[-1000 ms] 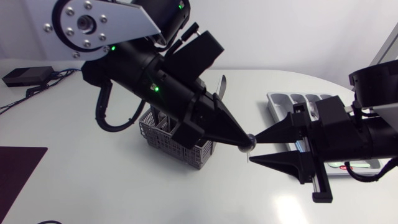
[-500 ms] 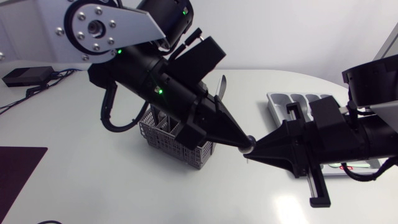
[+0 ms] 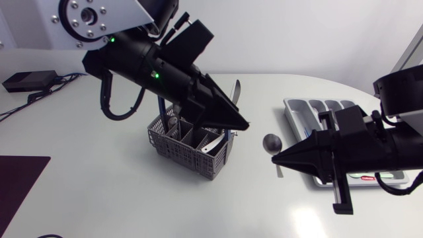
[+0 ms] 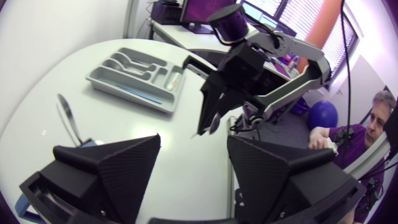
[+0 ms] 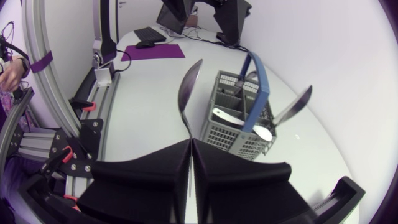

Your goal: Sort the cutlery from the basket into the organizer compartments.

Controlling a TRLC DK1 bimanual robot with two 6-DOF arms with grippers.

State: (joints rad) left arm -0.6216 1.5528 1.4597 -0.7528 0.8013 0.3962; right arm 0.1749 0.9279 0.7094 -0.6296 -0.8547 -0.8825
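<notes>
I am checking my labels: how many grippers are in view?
2. The left gripper is open, just above the basket. The right gripper, beside the organizer, is shut on a spoon. None seems hidden.

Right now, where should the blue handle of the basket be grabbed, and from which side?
Grip the blue handle near its top, coming down from above. It rises above the rim of the basket, while its lower ends are fixed to the basket's sides, so probably only that upper stretch is open to fingers.
</notes>
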